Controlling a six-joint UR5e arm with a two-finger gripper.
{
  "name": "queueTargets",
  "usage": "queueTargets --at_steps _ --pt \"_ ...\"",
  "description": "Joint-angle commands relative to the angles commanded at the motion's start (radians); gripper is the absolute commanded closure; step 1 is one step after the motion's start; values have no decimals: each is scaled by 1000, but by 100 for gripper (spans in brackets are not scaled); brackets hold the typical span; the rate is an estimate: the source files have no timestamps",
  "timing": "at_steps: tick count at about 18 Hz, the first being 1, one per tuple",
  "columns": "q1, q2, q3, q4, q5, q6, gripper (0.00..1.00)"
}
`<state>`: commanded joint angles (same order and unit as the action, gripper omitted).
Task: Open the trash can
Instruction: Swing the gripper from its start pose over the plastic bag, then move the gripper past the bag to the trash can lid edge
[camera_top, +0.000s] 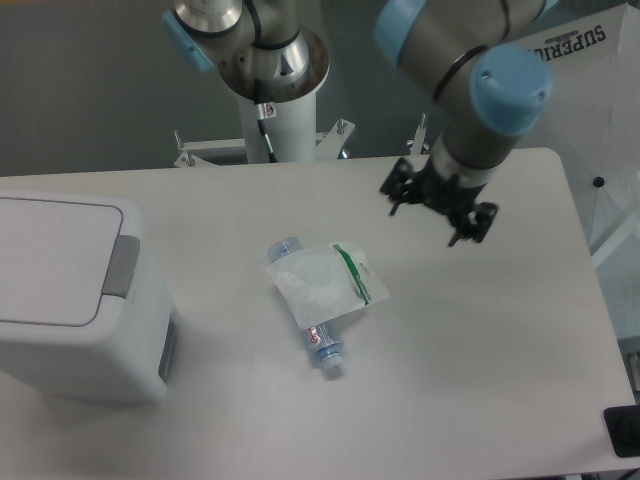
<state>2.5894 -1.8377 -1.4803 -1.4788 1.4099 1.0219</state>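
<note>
The trash can (70, 300) is a large white boxy bin at the left edge of the table. Its flat lid lies shut, and a grey push tab (123, 267) sits on the lid's right side. My gripper (432, 212) hangs over the table's right-centre, far to the right of the bin. Its black fingers are spread wide apart with nothing between them.
A clear plastic bottle (318, 336) lies in the middle of the table, partly under a white plastic bag with a green stripe (325, 281). The arm's base column (275, 95) stands at the table's back edge. A dark object (625, 432) sits at the lower right corner.
</note>
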Motion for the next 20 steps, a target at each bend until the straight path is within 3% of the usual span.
queueTargets --at_steps 8,16,20 --pt "-97 17 98 0 -229 -242 0" --pt "-212 34 140 8 -336 -476 0" --pt "-275 28 129 130 -358 -637 0"
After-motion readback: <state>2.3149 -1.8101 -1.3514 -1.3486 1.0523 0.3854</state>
